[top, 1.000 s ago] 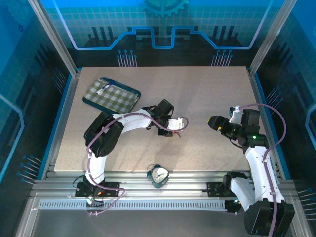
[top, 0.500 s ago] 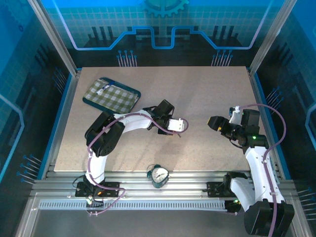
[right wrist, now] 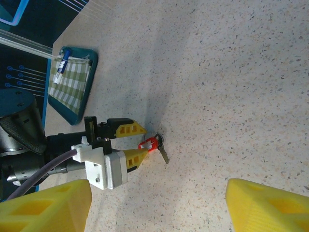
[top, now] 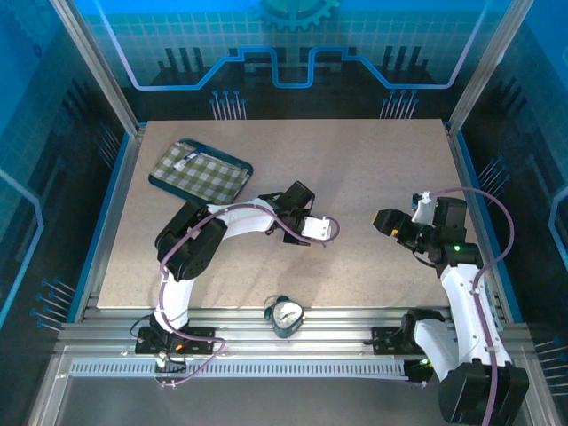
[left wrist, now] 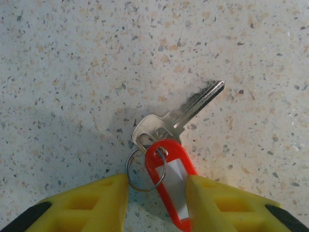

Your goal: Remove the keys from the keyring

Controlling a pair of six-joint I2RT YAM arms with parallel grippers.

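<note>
A silver key lies flat on the speckled table, joined by a thin metal ring to the red keyring tag. My left gripper is open and low over the table. Its yellow fingers straddle the ring and tag; one tip touches the ring, the other the tag's edge. The right wrist view shows the same red tag and key at the tips of the left gripper. My right gripper is wide open and holds nothing, hovering to the right, well apart from the key.
A teal tray lined with checked cloth sits at the back left, a small item on it. A round clock-like dial stands on the rail at the near edge, between the arm bases. Bare tabletop stretches between and behind the arms.
The left gripper has crept slightly to the right and nearer over the last second. The right arm has held still.
</note>
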